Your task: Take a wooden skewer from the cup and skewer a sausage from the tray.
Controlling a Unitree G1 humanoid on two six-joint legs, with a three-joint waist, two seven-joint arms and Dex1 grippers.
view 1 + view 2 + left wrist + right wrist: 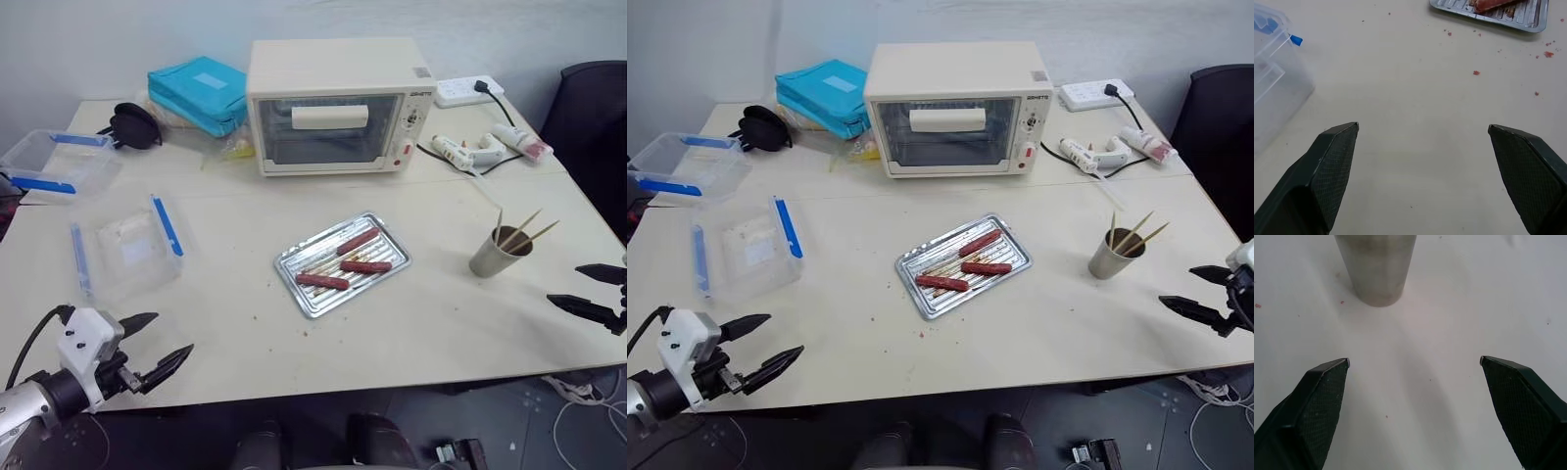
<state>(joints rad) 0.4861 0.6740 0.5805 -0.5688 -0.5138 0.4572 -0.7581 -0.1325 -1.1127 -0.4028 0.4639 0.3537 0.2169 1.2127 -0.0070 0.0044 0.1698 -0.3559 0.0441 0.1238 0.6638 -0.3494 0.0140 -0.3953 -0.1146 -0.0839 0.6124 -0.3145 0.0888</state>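
The cup [498, 255] stands upright on the right side of the table [441, 323], with several wooden skewers [521, 231] fanned out of its mouth, their tips leaning up and away so any one can be pinched above the rim. Well to its left, near the middle of the table, lies the tray [392, 264], set at an angle, with three sausages [322, 281] resting apart on its ribbed bottom — none pierced yet, so the task looks to be at its very start. The right claw [594, 291] hovers near the table's right edge, just beside the cup and aimed toward it, its fingers spread wide and empty; that suits a reach for a skewer. The left claw [155, 349] hangs over the near left part of the table, equally wide and empty, facing the tray, probably waiting to steady a sausage. Farther out stand a cream toaster oven [336, 106], clear plastic boxes [127, 245] with blue clips on the left, and a power strip [468, 91] at the back.
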